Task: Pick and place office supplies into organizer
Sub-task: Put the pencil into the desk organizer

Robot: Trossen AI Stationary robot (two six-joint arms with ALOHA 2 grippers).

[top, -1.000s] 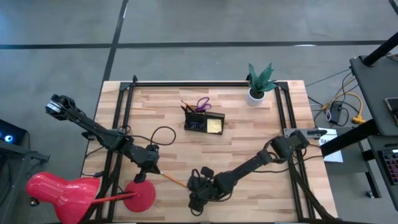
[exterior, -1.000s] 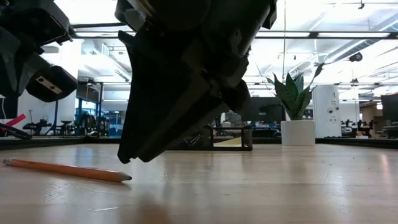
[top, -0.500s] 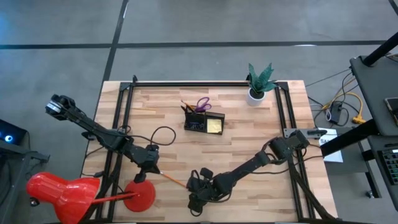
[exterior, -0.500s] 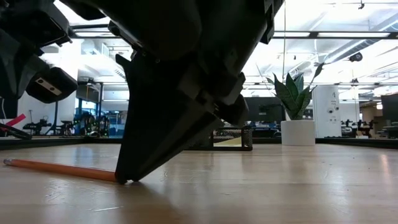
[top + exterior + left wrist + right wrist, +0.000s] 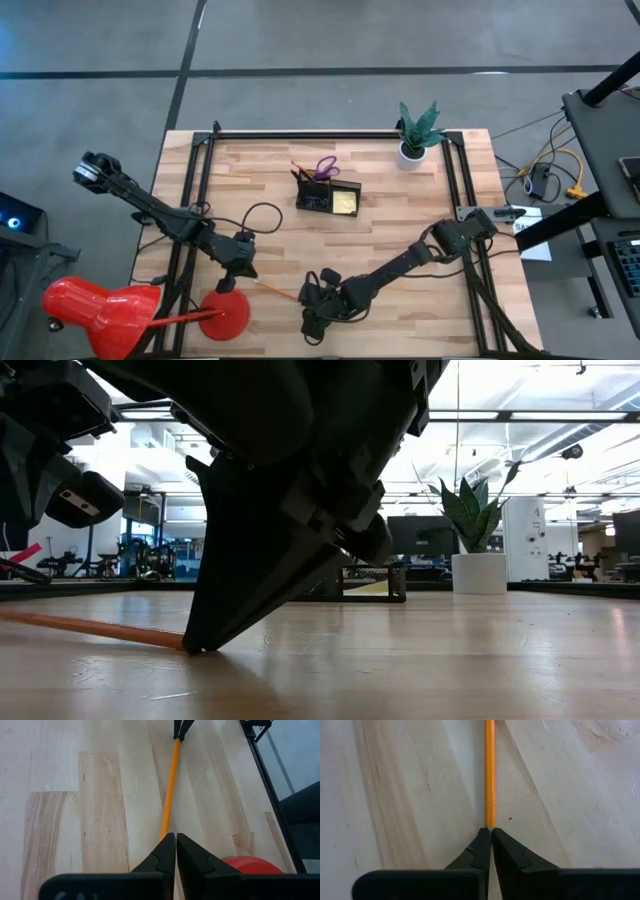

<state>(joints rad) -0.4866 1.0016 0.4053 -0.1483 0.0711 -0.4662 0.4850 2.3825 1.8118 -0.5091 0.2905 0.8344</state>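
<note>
The black mesh organizer [image 5: 328, 196] stands mid-bench, purple scissors [image 5: 327, 167] and pencils upright in its cup, yellow sticky notes [image 5: 346, 203] in its tray. An orange pencil [image 5: 275, 288] lies near the red lamp base [image 5: 224, 315], right pincer [image 5: 303, 297] closed at one end, left pincer [image 5: 243, 271] together at the other. A potted plant [image 5: 415, 132] stands apart.

robotics lab or open-plan workspace: wooden bench [image 5: 400, 240] in a black frame, grey concrete floor [image 5: 300, 90], ceiling striplights [image 5: 520, 420], monitors [image 5: 415, 535] and desks behind.
</note>
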